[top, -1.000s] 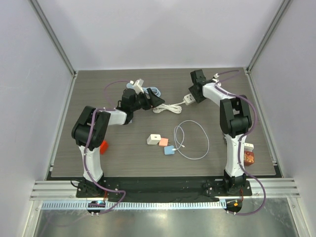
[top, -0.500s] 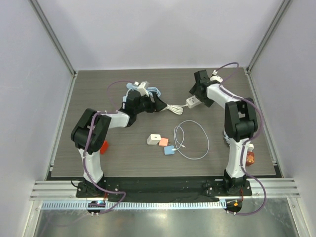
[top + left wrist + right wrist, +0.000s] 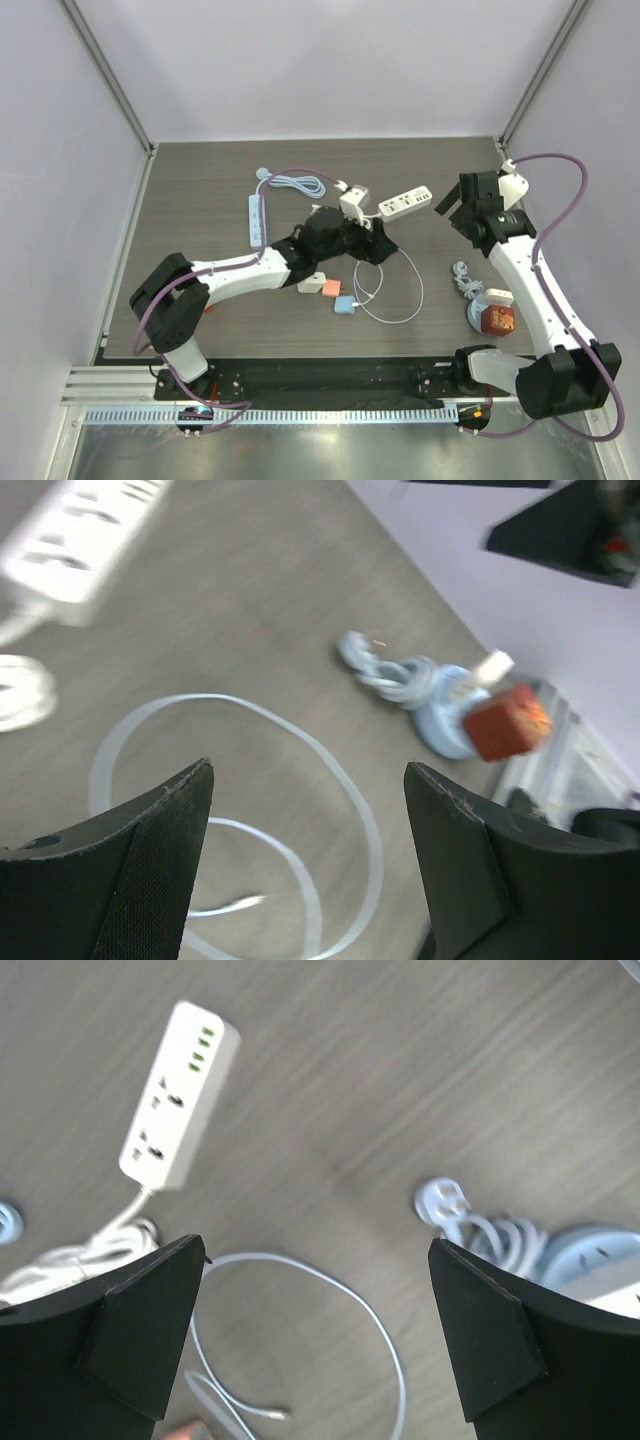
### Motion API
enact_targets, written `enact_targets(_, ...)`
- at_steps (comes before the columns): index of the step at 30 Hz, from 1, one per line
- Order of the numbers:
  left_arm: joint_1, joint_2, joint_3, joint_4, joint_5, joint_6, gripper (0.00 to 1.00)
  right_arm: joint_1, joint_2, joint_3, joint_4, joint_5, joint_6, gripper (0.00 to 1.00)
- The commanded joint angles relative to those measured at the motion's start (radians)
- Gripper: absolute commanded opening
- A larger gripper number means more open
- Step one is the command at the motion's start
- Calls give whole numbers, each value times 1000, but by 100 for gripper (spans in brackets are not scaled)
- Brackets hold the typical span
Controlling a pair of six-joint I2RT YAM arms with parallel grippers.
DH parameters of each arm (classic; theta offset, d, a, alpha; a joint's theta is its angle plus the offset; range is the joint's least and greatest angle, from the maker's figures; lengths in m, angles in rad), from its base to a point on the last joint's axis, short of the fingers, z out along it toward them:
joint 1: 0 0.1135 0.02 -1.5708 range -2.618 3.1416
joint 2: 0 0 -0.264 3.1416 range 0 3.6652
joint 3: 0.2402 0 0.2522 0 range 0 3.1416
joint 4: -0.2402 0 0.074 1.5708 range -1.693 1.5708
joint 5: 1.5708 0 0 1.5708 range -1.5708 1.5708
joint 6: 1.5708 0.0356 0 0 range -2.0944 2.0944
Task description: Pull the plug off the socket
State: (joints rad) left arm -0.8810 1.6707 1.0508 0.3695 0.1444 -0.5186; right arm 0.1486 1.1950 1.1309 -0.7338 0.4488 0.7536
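Note:
The white power strip (image 3: 405,203) (image 3: 178,1095) lies flat at the back middle, and the outlets that show on it are bare. Its cord (image 3: 90,1250) runs off toward the left arm. My right gripper (image 3: 447,205) (image 3: 316,1243) hangs open just right of the strip, holding nothing. My left gripper (image 3: 378,247) (image 3: 308,770) is open too, above the thin white cable loop (image 3: 400,285) (image 3: 250,780), with nothing between its fingers. At the right, a red cube plug (image 3: 498,320) (image 3: 505,723) sits on a round pale-blue socket (image 3: 445,730).
A pale-blue power strip (image 3: 256,218) with its coiled cord (image 3: 297,183) lies at the back left. Three small chargers, white (image 3: 312,283), pink (image 3: 331,288) and blue (image 3: 343,304), sit mid-table. A white three-pin plug (image 3: 440,1203) with bundled cable (image 3: 463,280) lies beside the round socket.
My right gripper opened, let go of the white power strip and swung away to the right. My left arm moved right and nearer, over the cable loop. The strip now lies free.

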Motion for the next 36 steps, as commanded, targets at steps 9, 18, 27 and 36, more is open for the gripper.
enact_targets(9,-323,326,356,-61,-68,-143,77,3,-236,43,-306,-39,-66,100)
enact_targets(18,-377,539,596,-99,-239,-205,77,2,-278,20,-343,-91,-120,100)
enact_targets(27,-343,704,801,-325,-413,-466,77,2,-318,33,-351,-78,-157,99)
enact_targets(36,-277,811,882,-288,-318,-583,77,2,-275,89,-351,-93,-184,100)
